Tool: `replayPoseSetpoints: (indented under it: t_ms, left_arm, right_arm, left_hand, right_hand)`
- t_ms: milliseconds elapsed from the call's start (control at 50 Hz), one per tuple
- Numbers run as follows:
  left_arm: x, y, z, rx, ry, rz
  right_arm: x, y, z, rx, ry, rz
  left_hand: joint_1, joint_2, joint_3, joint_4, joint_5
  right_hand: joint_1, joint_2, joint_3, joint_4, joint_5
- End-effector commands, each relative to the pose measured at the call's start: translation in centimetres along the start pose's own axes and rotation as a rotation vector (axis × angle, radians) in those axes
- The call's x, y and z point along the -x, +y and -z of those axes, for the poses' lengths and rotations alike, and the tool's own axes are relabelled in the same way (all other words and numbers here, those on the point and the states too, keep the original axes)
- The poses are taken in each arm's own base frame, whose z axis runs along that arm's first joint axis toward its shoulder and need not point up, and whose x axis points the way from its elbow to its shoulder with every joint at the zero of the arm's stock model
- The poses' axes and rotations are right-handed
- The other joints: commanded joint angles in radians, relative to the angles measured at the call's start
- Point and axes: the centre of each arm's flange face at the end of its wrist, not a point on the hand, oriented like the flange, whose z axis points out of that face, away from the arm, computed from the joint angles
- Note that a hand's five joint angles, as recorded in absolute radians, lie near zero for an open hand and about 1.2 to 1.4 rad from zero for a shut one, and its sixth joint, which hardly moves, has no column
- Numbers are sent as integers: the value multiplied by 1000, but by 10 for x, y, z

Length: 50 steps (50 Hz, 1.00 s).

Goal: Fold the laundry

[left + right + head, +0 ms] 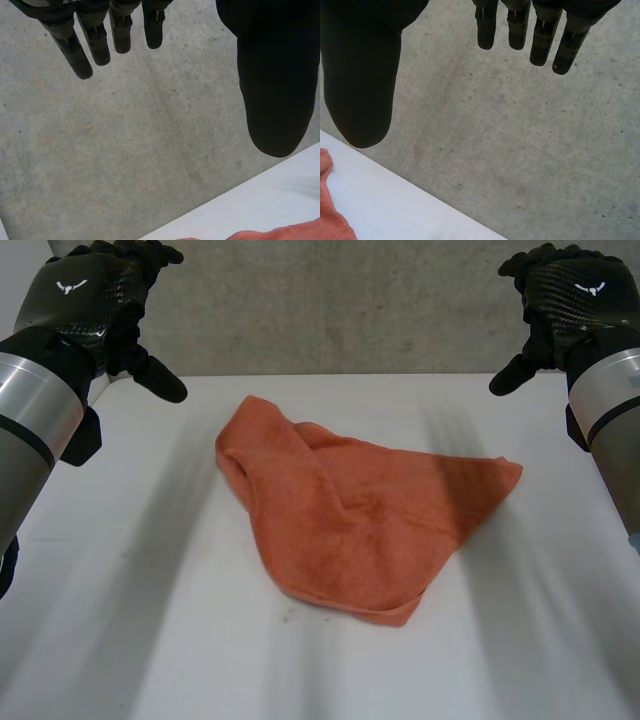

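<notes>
As the head view gives it, step: no fold is made; I judge this to be the start, before the first grasp.
towel (350,525): orange, crumpled, in the middle of the table (120,640), one part thrown over another, touching neither hand.
left hand (95,300): raised at the far left corner, well apart from the towel, empty.
right hand (560,300): raised at the far right corner, also empty.
next move: probably both hands must come down to the towel's edges and spread it flat first.
left wrist view: fingers (75,45) straight, thumb (272,75) wide apart, nothing between them; a bit of towel (285,234) lies beyond the thumb.
right wrist view: fingers (540,35) straight, thumb (362,75) spread, nothing held; towel (332,220) near the thumb tip.
</notes>
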Motion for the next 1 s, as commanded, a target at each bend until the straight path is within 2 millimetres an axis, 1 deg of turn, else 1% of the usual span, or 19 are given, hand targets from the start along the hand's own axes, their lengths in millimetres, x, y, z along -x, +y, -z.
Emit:
replayPoseSetpoints:
  t_ms: [20, 180, 240, 260, 280, 340, 360, 420, 440, 500, 520, 540, 560, 580, 660, 700, 740, 820, 1000]
  left_arm:
    - [0, 2, 0, 0, 0, -2]
    - [0, 10, -3, 21, -1, -1]
    - [0, 11, -4, 24, 1, -1]
    - [0, 15, -6, 35, 0, -1]
    - [0, 18, -7, 43, 0, -1]
    - [0, 27, -10, 67, 1, -2]
    - [0, 29, -11, 73, 2, -1]
    - [-1, 38, -12, 99, 3, 0]
    - [-1, 39, -13, 104, 3, -1]
    - [-1, 48, -14, 131, 5, 1]
    - [-2, 51, -14, 141, 6, 1]
    - [-2, 53, -13, 148, 6, 1]
    - [-2, 56, -13, 157, 7, 1]
    - [-3, 60, -12, 170, 9, 2]
    - [-4, 72, -8, 208, 12, 1]
    - [-5, 78, -5, 226, 17, 3]
    - [-7, 81, -3, 238, 21, 2]
    - [-7, 85, 0, 255, 23, 2]
    - [-8, 103, 11, 321, 26, 5]
  right_arm:
    - [0, 1, 0, 3, -3, 0]
    - [8, 3, 4, 30, -69, 35]
    - [13, 14, 10, 106, -111, 90]
    - [17, 19, 16, 158, -139, 108]
    - [26, 28, 24, 223, -180, 116]
    - [45, 49, 36, 342, -255, 118]
    - [59, 63, 46, 412, -308, 121]
    - [75, 86, 62, 509, -376, 129]
    - [83, 99, 73, 554, -412, 133]
    - [90, 112, 84, 575, -451, 131]
    - [94, 119, 89, 573, -473, 127]
    - [94, 120, 89, 573, -473, 127]
    - [95, 124, 91, 572, -482, 124]
    - [98, 137, 97, 573, -498, 118]
    - [99, 152, 101, 553, -501, 114]
    - [99, 155, 101, 538, -497, 113]
    - [101, 160, 101, 528, -497, 109]
    - [101, 168, 104, 543, -499, 109]
    - [101, 175, 110, 571, -505, 109]
  left_hand:
    - [-22, -28, -39, -31, -44]
    - [-22, -28, -39, -31, -44]
    - [-22, -28, -39, -31, -44]
    - [-22, -28, -39, -31, -44]
    - [-22, -28, -39, -31, -44]
    - [-22, -28, -39, -31, -44]
    - [-22, -28, -39, -31, -44]
    - [-9, -16, -27, -18, -31]
    - [-6, -13, -24, -15, -28]
    - [0, -7, -18, -9, -22]
    - [0, -7, -18, -9, -22]
    - [0, -7, -18, -9, -22]
    - [0, -7, -18, -9, -22]
    - [3, -4, -15, -6, -19]
    - [6, -1, -12, -3, -16]
    - [6, -1, -12, -3, -16]
    - [6, -1, -12, -3, -16]
    - [6, -1, -12, -3, -16]
    - [9, 2, -9, 0, -13]
  right_hand:
    - [-17, -39, -36, -55, -60]
    - [-17, -39, -36, -55, -60]
    - [-17, -39, -36, -55, -60]
    - [-17, -39, -36, -55, -60]
    - [-17, -39, -36, -55, -60]
    - [-17, -39, -36, -55, -60]
    - [-17, -39, -36, -55, -60]
    - [-17, -39, -36, -55, -60]
    - [-13, -35, -32, -51, -56]
    - [110, 88, 92, 72, 67]
    - [180, 159, 162, 142, 137]
    - [181, 159, 162, 143, 138]
    - [216, 194, 197, 178, 173]
    - [286, 264, 267, 248, 243]
    - [372, 350, 353, 334, 329]
    - [416, 394, 397, 378, 373]
    - [507, 485, 488, 468, 464]
    - [510, 488, 491, 472, 467]
    - [504, 482, 485, 466, 461]
